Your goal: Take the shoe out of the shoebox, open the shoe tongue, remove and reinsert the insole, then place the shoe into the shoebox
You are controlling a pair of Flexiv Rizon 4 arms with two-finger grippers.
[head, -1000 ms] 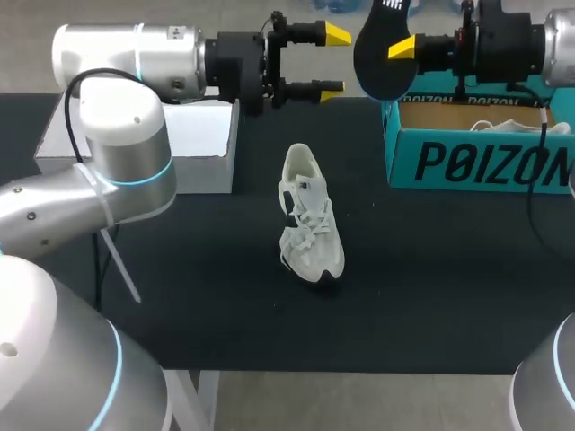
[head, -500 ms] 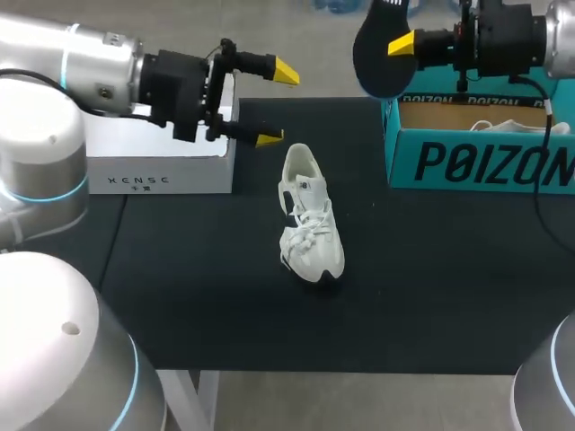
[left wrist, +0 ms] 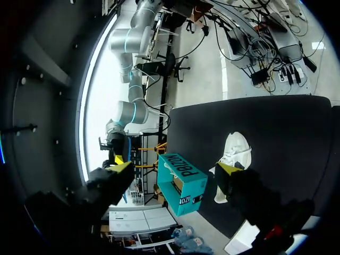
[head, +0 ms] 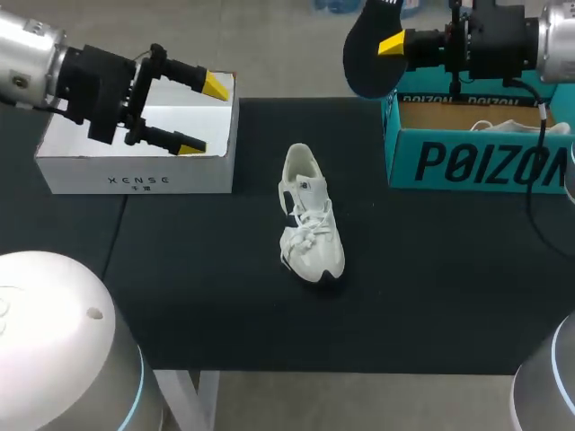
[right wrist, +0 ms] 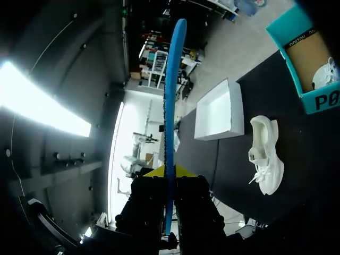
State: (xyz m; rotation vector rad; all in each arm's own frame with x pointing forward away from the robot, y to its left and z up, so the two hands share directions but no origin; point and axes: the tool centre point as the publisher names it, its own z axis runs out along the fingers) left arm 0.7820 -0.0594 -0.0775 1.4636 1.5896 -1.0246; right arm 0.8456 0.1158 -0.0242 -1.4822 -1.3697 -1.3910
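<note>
Right gripper point(head: 393, 45): clamped on the insole point(head: 368, 54), held high over the shoebox's point(head: 476, 162) left corner.
Left gripper point(head: 203, 118): fingers spread, holding nothing, above the white box point(head: 135, 175).
Shoe point(head: 310, 215): upright at mid-table, apart from both boxes.
Shoe axis: heel opening far, toe toward the robot, slightly skewed.
Bearing: from the insole, the shoe lies down and to the left, so you would swing that way. The left gripper looks nearer the heel.

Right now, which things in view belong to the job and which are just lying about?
Job: shoe on the table; insole, held in the right fingers; shoebox.
Lying about: white box; second shoe inside the shoebox.
</note>
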